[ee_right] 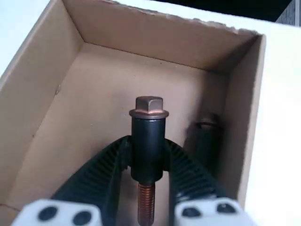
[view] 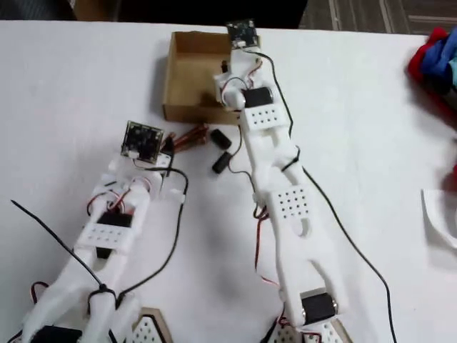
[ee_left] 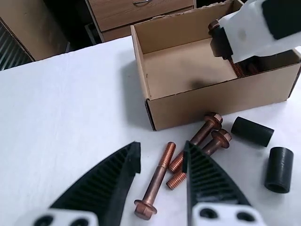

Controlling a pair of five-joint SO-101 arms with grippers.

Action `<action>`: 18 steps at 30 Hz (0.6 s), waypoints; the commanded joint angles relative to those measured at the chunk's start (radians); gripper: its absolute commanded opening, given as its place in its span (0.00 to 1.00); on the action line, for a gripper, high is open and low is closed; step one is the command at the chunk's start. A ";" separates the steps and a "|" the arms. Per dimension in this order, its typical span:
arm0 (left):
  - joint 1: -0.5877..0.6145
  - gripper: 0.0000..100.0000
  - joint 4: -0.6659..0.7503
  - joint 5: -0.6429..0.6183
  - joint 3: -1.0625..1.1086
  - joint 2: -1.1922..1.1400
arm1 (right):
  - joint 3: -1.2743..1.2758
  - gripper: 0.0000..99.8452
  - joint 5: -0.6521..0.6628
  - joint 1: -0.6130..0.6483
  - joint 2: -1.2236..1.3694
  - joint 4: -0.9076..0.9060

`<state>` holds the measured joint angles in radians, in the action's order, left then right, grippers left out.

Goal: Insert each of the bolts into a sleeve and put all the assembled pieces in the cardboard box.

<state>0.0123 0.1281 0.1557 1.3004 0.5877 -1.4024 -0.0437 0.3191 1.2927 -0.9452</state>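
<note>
White counter [view: 64, 93], two white arms side by side. Open brown cardboard box [view: 186, 113] at the far centre.

Over the box interior hangs the right claw [ee_right: 146, 155], closed snugly on a black cylindrical sleeve [ee_right: 147, 141]. A copper hex-head bolt [ee_right: 149, 106] is seated through it, head up, threaded end showing below the fingers. On the box floor against a side wall lies a second dark cylindrical piece [ee_right: 207, 136]; detail too blurred to tell more.

Outside the box, the left claw [ee_left: 162, 150] is spread wide with nothing in it, low over three loose copper bolts [ee_left: 155, 181] on the counter just beside the box's front wall. One bolt lies in the gap between the fingers. The other two lie side by side, touching, heads towards the box.

Two loose black sleeves on the counter next to the bolts: one [ee_left: 251, 131] on its side near the box wall, the other [ee_left: 279, 169] close by, not touching it.

Red and blue cloth bundle [view: 435, 53] at the counter's edge on the right arm's side, well apart from the work.
</note>
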 commanded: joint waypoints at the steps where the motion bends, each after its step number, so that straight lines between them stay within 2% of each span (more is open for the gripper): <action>1: 0.006 0.17 0.025 0.009 -0.002 -0.002 | -0.068 0.02 -0.031 -0.015 -0.021 -0.004; 18: 0.006 0.17 0.025 0.009 -0.001 -0.002 | -0.015 0.02 -0.029 -0.036 0.022 -0.001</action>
<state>0.0123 0.1281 0.1557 1.3034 0.5877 -1.4009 -0.0652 0.3115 1.3403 -0.9452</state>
